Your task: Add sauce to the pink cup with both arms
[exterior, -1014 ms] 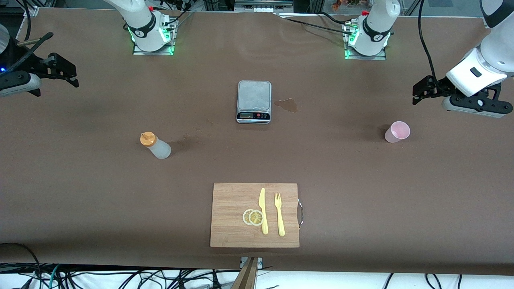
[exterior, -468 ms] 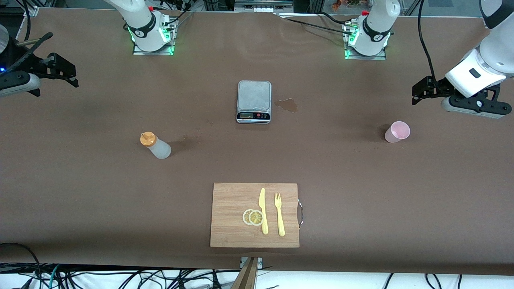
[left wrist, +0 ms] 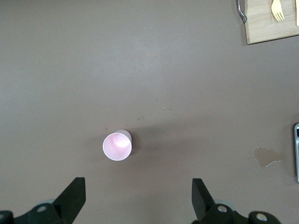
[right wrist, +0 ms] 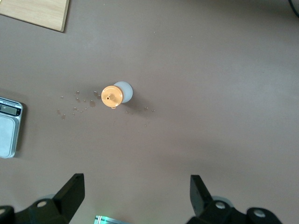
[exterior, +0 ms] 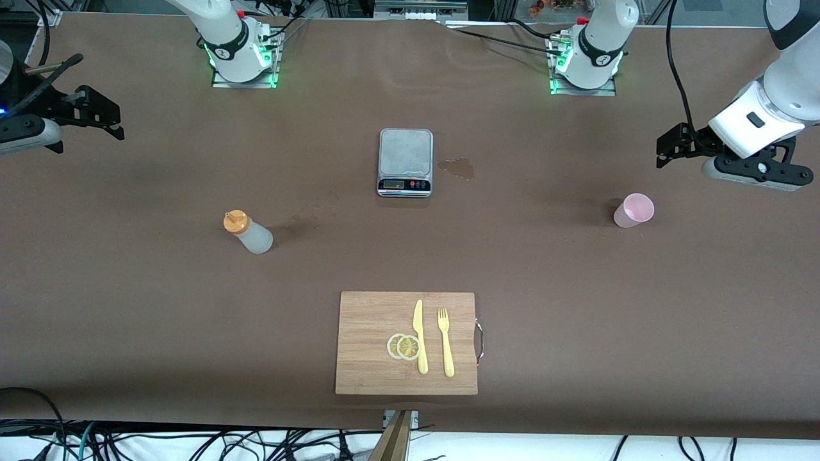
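Standing upright at the right of the front view, toward the left arm's end of the table, the pink cup is seen with nothing visible inside it; in the left wrist view its round mouth shows only a pale pink bottom. Upright at the left-centre of the front view, toward the right arm's end, the sauce bottle is found, its orange cap on and its whitish body translucent; how full it is cannot be told. Seen from above in the right wrist view, the bottle has small wet spots on the table beside it. The left gripper is held in the air at the upper right of the front view, over bare table just above the cup in the frame, with its fingers spread wide and nothing between them. The right gripper is held at the upper left edge of the front view, likewise parted and holding nothing, its fingers seen well apart. A grey scale is set at the upper centre with a small wet stain beside it. Nearer to the front camera, at the lower centre, a wooden cutting board carries two lemon slices, a yellow knife and a yellow fork
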`<state>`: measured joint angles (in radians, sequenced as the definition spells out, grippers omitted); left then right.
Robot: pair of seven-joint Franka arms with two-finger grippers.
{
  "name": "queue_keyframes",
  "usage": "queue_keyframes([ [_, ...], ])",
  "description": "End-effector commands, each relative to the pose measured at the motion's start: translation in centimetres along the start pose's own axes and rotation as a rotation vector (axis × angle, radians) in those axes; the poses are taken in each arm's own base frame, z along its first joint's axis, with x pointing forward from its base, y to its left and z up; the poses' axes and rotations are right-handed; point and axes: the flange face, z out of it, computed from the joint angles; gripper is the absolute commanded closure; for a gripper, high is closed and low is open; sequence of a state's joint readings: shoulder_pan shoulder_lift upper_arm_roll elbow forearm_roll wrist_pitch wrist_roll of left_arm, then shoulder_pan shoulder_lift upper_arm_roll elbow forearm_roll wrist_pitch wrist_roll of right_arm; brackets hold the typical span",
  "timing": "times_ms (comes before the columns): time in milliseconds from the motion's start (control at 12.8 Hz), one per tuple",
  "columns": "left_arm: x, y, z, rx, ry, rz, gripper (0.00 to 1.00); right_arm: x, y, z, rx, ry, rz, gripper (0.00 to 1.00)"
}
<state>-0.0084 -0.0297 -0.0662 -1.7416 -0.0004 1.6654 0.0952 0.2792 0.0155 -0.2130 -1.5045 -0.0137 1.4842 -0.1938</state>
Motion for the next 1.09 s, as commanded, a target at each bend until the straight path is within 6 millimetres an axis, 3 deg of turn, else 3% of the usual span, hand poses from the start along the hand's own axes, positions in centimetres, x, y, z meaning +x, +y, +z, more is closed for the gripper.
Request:
queue_keyframes([
  [0,0.3,0.1,-0.7,0.011,-0.008,-0.003,0.0,-0.3,-0.1,-0.4,0.014,-0.002,0.026,0.0],
  [312,0.1,-0.1,-0.3,0.018,-0.035,0.002,0.0,-0.4,-0.1,-0.4,0.014,-0.002,0.044,0.0],
  [624,-0.4,-5.8,2.4,-0.009,-0.112,0.046,0.0,-0.3,-0.2,-0.4,0.015,-0.002,0.044,0.0],
  [936,-0.3,-11.5,8.6,-0.056,-0.209,0.009,0.0,-0.3,-0.3,-0.5,0.015,0.0,0.041,0.0],
  [1014,-0.7,-12.1,10.5,-0.061,-0.219,-0.002,0.0,-0.3,-0.3,-0.4,0.014,-0.002,0.038,0.0],
])
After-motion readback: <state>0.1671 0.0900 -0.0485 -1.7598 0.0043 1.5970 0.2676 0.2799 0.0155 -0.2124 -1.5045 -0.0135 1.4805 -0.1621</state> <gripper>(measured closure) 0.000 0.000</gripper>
